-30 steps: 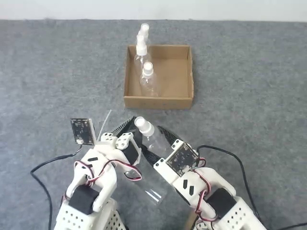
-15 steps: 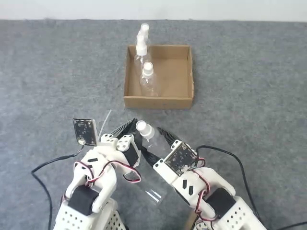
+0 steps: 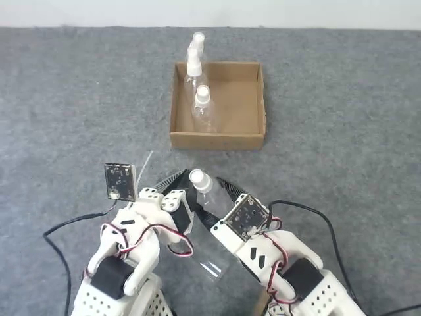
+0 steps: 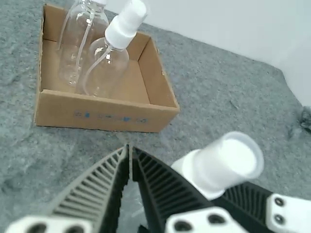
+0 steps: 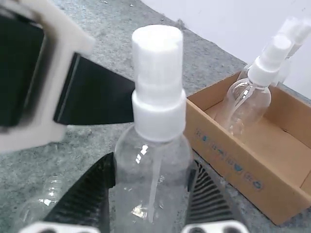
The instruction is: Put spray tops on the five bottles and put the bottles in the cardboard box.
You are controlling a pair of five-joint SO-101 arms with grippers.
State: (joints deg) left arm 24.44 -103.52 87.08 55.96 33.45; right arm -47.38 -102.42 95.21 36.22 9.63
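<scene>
1. Gripping a clear bottle [image 5: 150, 165] around its body, the right jaws are clenched on it from both sides. The bottle stands upright between the right arm [image 3: 263, 247] and the left arm [image 3: 131, 230]. It is near the middle of the tabletop [image 3: 342, 118], a little nearer than the box.
2. A white spray top [image 5: 156, 73] sits on the neck of that bottle.
3. The left jaws are pressed together with nothing between them. Their tips are just beside the spray top, on its left.
4. The cardboard box [image 3: 217, 140] rests open side up toward the far edge of the tabletop, well apart from both jaws.
5. Along the box's left wall, a front bottle [image 3: 202, 112] and a middle bottle [image 3: 193, 76] stand upright inside, each with a white top.
6. A back bottle [image 3: 197, 41], also with a white top, stands at the box's far left corner. Whether it is inside the box or just behind its far wall cannot be told.
7. A spare bottle [image 3: 207, 260] lies on its side on the tabletop under the two arms, near the near edge.
8. A black cable [image 3: 59, 230] loops across the tabletop by the near left corner.
</scene>
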